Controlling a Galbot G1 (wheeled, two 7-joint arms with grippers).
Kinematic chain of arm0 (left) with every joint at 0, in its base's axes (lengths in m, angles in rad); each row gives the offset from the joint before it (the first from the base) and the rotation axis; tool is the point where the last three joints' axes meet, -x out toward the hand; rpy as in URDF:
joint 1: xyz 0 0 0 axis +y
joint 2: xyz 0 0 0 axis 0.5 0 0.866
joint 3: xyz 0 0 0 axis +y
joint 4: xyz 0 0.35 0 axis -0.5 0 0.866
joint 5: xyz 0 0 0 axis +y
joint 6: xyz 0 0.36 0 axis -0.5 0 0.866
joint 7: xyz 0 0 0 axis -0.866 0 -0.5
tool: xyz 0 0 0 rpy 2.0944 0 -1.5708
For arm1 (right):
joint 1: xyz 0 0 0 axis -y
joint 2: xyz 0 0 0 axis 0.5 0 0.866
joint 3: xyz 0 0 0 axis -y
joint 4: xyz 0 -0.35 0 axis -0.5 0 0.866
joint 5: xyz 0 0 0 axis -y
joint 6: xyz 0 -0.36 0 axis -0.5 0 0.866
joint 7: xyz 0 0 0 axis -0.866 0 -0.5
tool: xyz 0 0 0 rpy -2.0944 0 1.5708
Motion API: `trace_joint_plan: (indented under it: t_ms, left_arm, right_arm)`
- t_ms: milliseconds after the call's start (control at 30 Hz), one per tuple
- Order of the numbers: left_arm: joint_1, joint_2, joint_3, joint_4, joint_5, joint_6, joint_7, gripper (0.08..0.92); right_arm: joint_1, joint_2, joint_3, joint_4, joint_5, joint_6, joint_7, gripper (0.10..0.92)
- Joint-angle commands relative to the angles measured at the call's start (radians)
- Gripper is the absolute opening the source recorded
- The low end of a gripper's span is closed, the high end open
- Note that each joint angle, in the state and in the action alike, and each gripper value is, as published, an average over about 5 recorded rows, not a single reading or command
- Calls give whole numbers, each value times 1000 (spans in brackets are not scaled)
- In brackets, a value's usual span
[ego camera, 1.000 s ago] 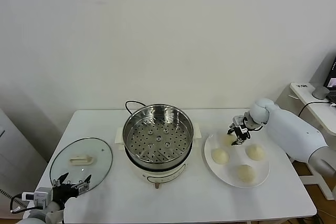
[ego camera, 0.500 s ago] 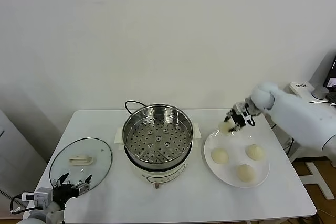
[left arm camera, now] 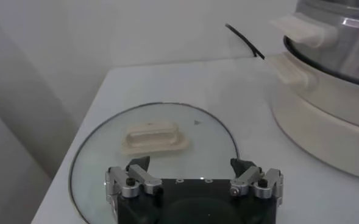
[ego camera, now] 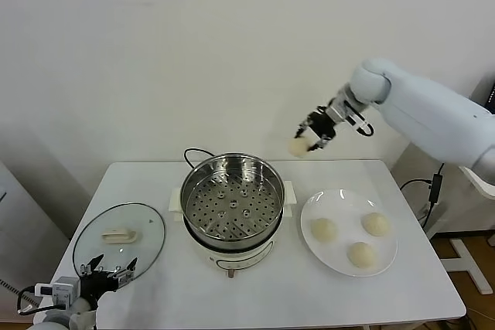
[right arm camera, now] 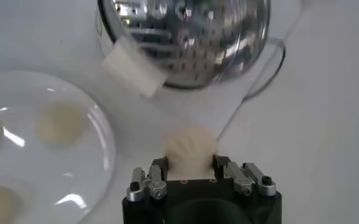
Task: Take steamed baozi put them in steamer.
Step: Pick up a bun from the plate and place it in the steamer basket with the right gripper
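Observation:
My right gripper [ego camera: 308, 138] is shut on one cream-white baozi [ego camera: 299, 147] and holds it high in the air, between the steamer and the plate, above the steamer's right rim. The wrist view shows that baozi [right arm camera: 189, 148] clamped between the fingers. The steamer [ego camera: 232, 200] is a shiny steel pot with an empty perforated tray, on a cream base. Three more baozi [ego camera: 324, 229] [ego camera: 376, 224] [ego camera: 360, 254] lie on the white plate [ego camera: 311, 208]. My left gripper [ego camera: 108, 269] is open and parked at the table's front left, by the glass lid.
A round glass lid [ego camera: 99, 246] with a white handle [left arm camera: 153, 136] lies flat at the left of the table. A black cord [ego camera: 190, 154] runs behind the steamer. The white table [ego camera: 263, 295] ends close in front of the plate.
My right gripper lifted one baozi off the plate and carried it up and to the left, toward the steamer. The left arm has not moved.

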Motion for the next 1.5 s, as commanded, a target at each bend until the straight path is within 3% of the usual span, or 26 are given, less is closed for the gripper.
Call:
trace_joint_plan:
  t_ms: [33,767,1300,1500]
  left_arm:
    - [2,0,2,-2,2,0,0,823]
    - [3,-5,-1,0,10,-2,-2,823]
    - [-8,-9,7,0,9,2,-3,823]
    - [-1,-10,3,-1,9,0,-3,823]
  right_arm:
    - [33,198,-1,-25,-64,265,-8,484]
    - [-255,320,163,-3,-588,271,-35,484]
    - [-326,335,211,-36,-638,271,17,484]
    - [-316,328,202,-27,-620,271,29,601]
